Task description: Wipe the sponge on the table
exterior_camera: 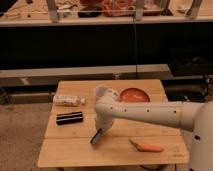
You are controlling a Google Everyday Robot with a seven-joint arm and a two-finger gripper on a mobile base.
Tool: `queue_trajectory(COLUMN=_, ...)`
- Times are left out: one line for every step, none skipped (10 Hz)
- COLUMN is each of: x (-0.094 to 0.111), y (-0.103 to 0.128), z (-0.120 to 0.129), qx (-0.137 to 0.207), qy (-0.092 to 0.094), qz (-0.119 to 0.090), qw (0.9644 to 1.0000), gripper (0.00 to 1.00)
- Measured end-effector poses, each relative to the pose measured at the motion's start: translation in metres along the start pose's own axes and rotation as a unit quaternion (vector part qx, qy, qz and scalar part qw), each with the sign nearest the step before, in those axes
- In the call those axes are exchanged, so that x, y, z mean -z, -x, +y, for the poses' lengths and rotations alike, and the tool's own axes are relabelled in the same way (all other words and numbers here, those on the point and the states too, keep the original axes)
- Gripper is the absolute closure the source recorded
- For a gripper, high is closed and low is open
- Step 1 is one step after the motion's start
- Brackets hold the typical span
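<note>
Now the gripper [102,128], fingers clamped on the tilted sponge [96,137], holds its lower end against the tabletop [75,150] (black bar [69,118] and carrot [145,147] lie well apart).

Pincer [100,130] at sponge [96,138]: grip indistinct
</note>
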Motion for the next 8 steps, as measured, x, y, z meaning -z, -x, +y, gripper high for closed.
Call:
queue_trajectory(x=0.002, y=0.025, z=0.002, qx=0.016, qy=-0.005, qz=-0.002, qw=0.9999, gripper=0.99)
queue_trajectory(x=0.004, y=0.041, z=0.003, qx=0.025, qy=-0.009, qz=-0.003, qw=0.9997, gripper=0.99)
queue_trajectory(x=0.005, y=0.055, z=0.001, qx=0.036, qy=-0.011, qz=-0.003, qw=0.9993, gripper=0.99)
queue_trajectory(x=0.006, y=0.065, z=0.000, qx=0.047, qy=-0.012, qz=-0.002, qw=0.9988, gripper=0.99)
queue_trajectory(x=0.004, y=0.078, z=-0.011, qx=0.067, qy=-0.010, qz=0.001, qw=0.9977, gripper=0.99)
queue_trajectory(x=0.001, y=0.084, z=-0.024, qx=0.083, qy=-0.008, qz=0.004, qw=0.9965, gripper=0.99)
queue_trajectory(x=-0.004, y=0.090, z=-0.041, qx=0.103, qy=-0.005, qz=0.006, qw=0.9946, gripper=0.99)
queue_trajectory(x=-0.007, y=0.095, z=-0.052, qx=0.118, qy=-0.003, qz=0.006, qw=0.9930, gripper=0.99)
